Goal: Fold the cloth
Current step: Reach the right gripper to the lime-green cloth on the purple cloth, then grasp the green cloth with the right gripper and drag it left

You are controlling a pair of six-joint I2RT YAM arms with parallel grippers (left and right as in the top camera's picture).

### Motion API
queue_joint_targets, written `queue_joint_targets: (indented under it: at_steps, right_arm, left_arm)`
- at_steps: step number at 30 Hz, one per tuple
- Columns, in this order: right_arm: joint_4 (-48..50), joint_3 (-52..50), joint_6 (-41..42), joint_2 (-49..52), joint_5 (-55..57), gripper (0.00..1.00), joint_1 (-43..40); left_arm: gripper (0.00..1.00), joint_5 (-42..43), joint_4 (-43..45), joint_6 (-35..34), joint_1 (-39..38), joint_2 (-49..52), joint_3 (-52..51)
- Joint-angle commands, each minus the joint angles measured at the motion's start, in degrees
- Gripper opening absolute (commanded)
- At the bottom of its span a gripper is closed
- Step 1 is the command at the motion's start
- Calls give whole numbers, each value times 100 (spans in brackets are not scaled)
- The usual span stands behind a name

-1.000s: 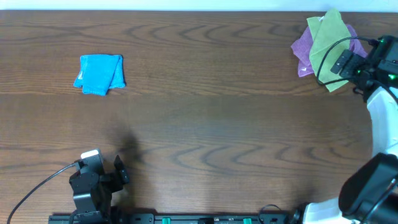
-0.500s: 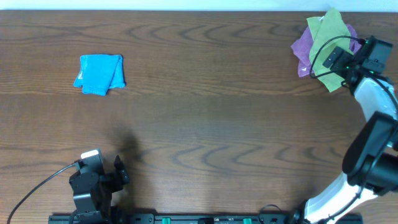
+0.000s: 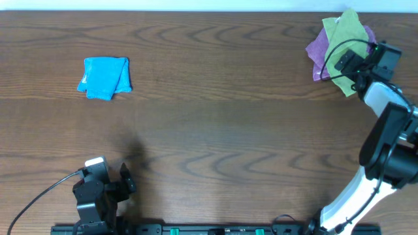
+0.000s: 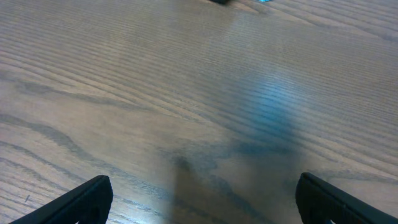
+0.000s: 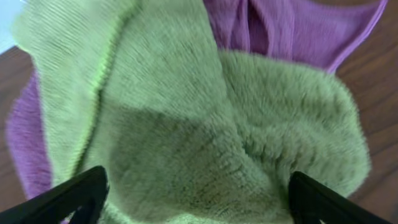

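Overhead view: the cloth (image 3: 346, 32), lime green, lies rumpled at the far right corner of the table (image 3: 228, 117), draped over a purple cloth (image 3: 318, 55) whose edges show on its left and right sides. The right arm reaches to that corner, and its gripper end sits over the near part of the green fabric, with a black cable looping across it.

Right wrist view: the right gripper (image 5: 196, 186) has its jaws spread wide, one fingertip at each lower corner of the picture. The green cloth (image 5: 186, 124) fills the space between and beyond them in soft folds. The fingers do not pinch any fabric; the gripper is released. The purple cloth (image 5: 298, 31) shows past the green, at the top and at the left edge.

Left wrist view: the left gripper (image 4: 203, 190) is also released, jaws wide apart over bare wood, nothing between them. Overhead, this arm sits at the near left edge, well apart from both cloth groups.

A bright blue folded cloth (image 3: 104, 77) lies alone on the far left of the table, touched by neither arm.
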Motion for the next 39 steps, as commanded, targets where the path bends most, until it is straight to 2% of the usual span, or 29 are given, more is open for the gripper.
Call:
queue_joint_targets:
  at_steps: [1,3,7,9,10,12,14,17,28,34,39]
  right_arm:
    - [31,125,87,144,-63,84,-35]
    - [42,125,85,149,-13,81,-37]
    - [83,125,59,151,26,69,-39]
    - [61,125,44,153,24,59,-39]
    - [37,125,44,153,24,49,-37]
    - [17,125,44,153,17,36,-37]
    - [-72,125,44,114,15,16,-37]
    - [-258,125,39,-59,-13,1,-35]
    - [-1934,125,-22,-1502,-155,2,247]
    - [-2874,122,-63,-2026,-153,2,892]
    - [-3270,122,-61,-2087,-199,2,1567]
  left_arm:
    - [95,-184,-389,24,-24,-37,-52]
    - [95,-184,-389,24,-24,-37,-52]
    - [95,-184,-387,24,-24,-37,-52]
    - [96,-184,-389,24,-24,-37,-52]
    - [96,-184,-389,22,-24,-37,-52]
    - [95,-184,-389,24,-24,-37,-52]
    - [95,-184,-389,24,-24,-37,-52]
    - [95,-184,-387,24,-24,-37,-52]
    - [95,-184,-387,22,-24,-37,-52]
    - [95,-184,-387,24,-24,-37,-52]
    - [95,-184,-389,22,-24,-37,-52]
